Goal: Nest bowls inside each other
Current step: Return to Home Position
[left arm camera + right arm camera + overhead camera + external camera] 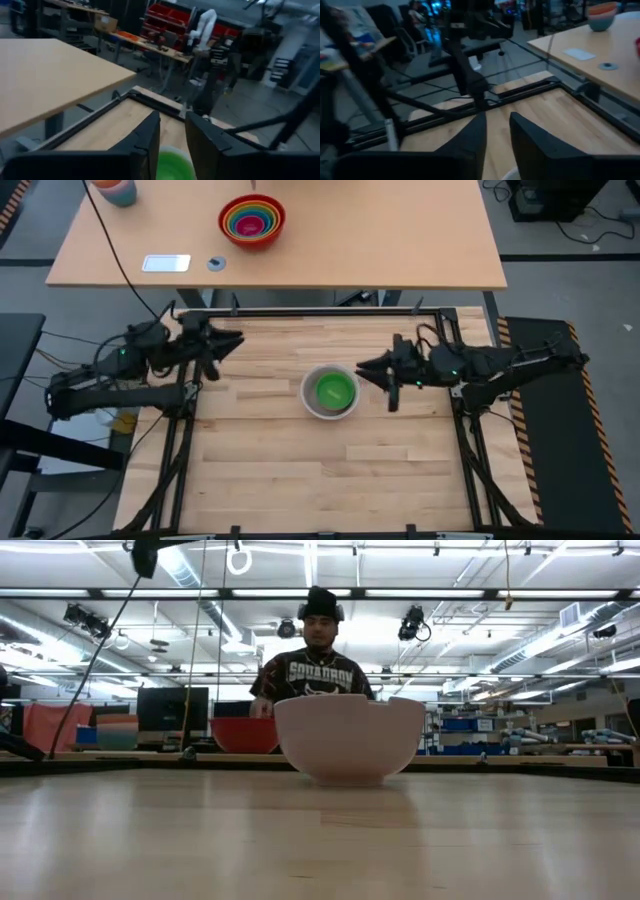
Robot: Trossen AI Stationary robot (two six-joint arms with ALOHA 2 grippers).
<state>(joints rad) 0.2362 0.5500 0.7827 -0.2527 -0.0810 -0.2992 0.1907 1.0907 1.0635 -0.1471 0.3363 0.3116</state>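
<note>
A bright green bowl (334,390) sits nested inside a white bowl (311,402) in the middle of the wooden table; the white bowl rests on its base (348,776). Other bowls inside the stack cannot be made out. My left gripper (238,340) hangs above the table's far left part, pointing level toward the bowls, fingers slightly apart with nothing between them; the green bowl (175,165) shows through their gap. My right gripper (362,367) hovers just right of the bowls, pointing at them, fingers (470,137) slightly apart and empty. Neither gripper shows in the low view.
On the far desk stand a rainbow stack of bowls (252,220), a stack of orange and teal bowls (113,190), a white card (166,263) and a small round disc (216,263). A person (318,665) stands behind the table. A black frame (320,311) edges the table.
</note>
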